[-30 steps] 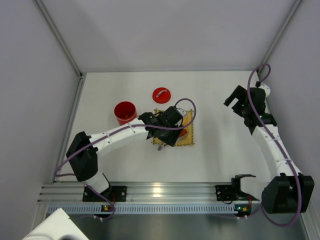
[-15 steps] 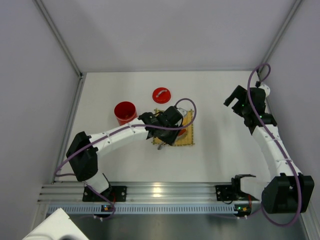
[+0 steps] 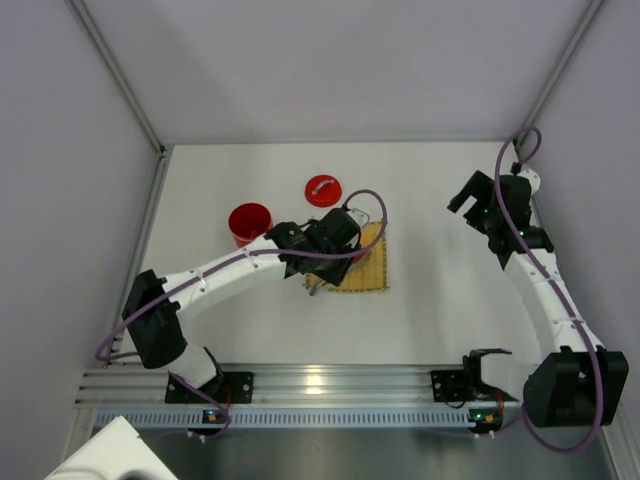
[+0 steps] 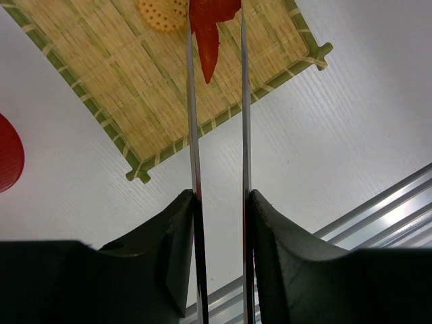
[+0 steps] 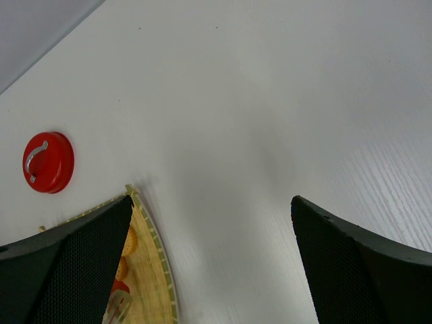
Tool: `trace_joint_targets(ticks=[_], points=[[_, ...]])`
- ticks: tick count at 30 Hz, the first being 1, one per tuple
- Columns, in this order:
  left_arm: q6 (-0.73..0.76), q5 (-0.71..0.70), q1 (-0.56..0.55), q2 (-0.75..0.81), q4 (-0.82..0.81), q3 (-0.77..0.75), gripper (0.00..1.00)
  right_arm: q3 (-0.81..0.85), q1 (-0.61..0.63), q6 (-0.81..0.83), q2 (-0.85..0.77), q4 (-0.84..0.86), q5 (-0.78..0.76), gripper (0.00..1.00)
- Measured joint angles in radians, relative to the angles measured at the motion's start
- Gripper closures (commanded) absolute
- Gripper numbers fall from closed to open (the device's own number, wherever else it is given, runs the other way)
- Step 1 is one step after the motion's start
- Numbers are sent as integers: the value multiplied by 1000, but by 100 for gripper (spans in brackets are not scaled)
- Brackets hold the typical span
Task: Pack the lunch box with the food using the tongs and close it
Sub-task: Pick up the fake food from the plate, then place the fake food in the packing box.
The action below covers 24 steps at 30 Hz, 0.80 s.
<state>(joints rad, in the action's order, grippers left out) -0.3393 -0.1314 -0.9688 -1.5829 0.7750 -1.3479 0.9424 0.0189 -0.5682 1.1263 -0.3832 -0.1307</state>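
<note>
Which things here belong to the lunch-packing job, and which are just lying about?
Job: lunch box, its lid, tongs, red food piece, round biscuits.
Just there: bamboo mat under the food, metal rail at the near edge.

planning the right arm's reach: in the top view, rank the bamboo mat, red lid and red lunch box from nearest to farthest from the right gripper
From the right gripper:
1. bamboo mat, to its left, toward the arm bases.
2. red lid, straight left, a little farther.
3. red lunch box, farthest left.
</note>
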Motion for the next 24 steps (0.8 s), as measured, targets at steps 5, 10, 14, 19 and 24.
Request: trace_joint_targets(ticks=[5,10,14,19,24], points=[[1,-28,0,51,19,-23,61,0,0,0,0,0,0,1],[2,-96,0,98,69,-54,61,0,0,0,0,0,0,0],[2,-153,10,138,106,-77,61,0,0,0,0,0,0,1],[-3,-220,43,208,158,-94,60,0,0,0,0,0,0,0],[-21,-287,85,280,219,-108,60,1,0,-1,0,0,2,0]])
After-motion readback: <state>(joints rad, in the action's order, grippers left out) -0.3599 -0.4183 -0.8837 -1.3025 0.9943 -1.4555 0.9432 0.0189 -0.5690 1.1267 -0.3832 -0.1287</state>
